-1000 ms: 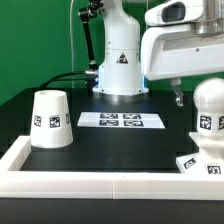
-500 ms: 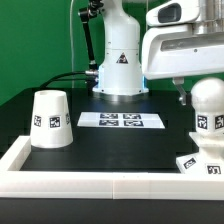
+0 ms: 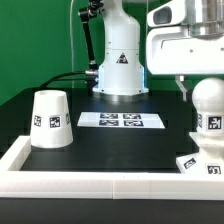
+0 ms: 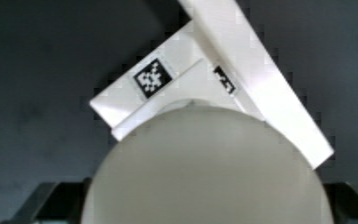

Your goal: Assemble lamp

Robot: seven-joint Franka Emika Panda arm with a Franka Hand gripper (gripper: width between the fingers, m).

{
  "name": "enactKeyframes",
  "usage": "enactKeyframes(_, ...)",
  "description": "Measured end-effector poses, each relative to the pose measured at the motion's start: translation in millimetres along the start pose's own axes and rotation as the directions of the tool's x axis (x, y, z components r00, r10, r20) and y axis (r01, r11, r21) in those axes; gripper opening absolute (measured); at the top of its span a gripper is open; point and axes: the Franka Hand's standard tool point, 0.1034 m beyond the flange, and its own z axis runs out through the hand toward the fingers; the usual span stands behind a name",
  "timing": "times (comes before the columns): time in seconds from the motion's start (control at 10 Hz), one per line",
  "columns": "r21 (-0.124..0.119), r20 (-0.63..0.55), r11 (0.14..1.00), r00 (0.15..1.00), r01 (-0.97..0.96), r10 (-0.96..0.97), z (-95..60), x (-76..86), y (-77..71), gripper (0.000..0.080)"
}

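The white ball-shaped bulb (image 3: pixel 208 106) stands upright on the low slope-sided base (image 3: pixel 203 163) at the exterior view's right. The truncated-cone shade (image 3: pixel 50 120) stands alone at the left. My gripper (image 3: pixel 197 88) hangs just over the bulb's top, one finger showing beside it. In the wrist view the bulb (image 4: pixel 202 165) fills the space between my fingers (image 4: pixel 48 203), and the gripper (image 4: pixel 197 208) is closed on it. The tagged base (image 4: pixel 176 75) shows beyond the bulb.
The marker board (image 3: pixel 120 120) lies flat mid-table in front of the arm's pedestal (image 3: pixel 118 65). A raised white wall (image 3: pixel 100 186) runs along the front and left edges of the black table, close to the lamp base.
My gripper has turned in place over the bulb. The bulb has turned on the base; the base and shade have not moved.
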Motion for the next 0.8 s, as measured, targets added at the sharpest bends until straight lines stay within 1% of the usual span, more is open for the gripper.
enactKeyframes(0.1, 0.009, 0.008, 0.999, 0.999, -0.053, 0.053, 0.1, 0.2, 0.0, 0.0578)
enactKeyframes(0.2, 0.014, 0.015, 0.983, 0.983, -0.181, 0.181, 0.4, -0.9, -1.0, 0.0579)
enactKeyframes(0.4, 0.021, 0.032, 0.943, 0.943, -0.332, 0.331, 0.9, -1.5, -1.9, 0.0579)
enactKeyframes(0.6, 0.02, 0.039, 0.903, 0.903, -0.429, 0.428, 1.3, -2.3, -2.9, 0.0579)
enactKeyframes(0.7, 0.021, 0.039, 0.909, 0.909, -0.416, 0.415, 1.3, -2.4, -3.0, 0.0579)
enactKeyframes(0.8, 0.019, 0.035, 0.933, 0.933, -0.36, 0.359, 1.4, -2.4, -2.5, 0.0668)
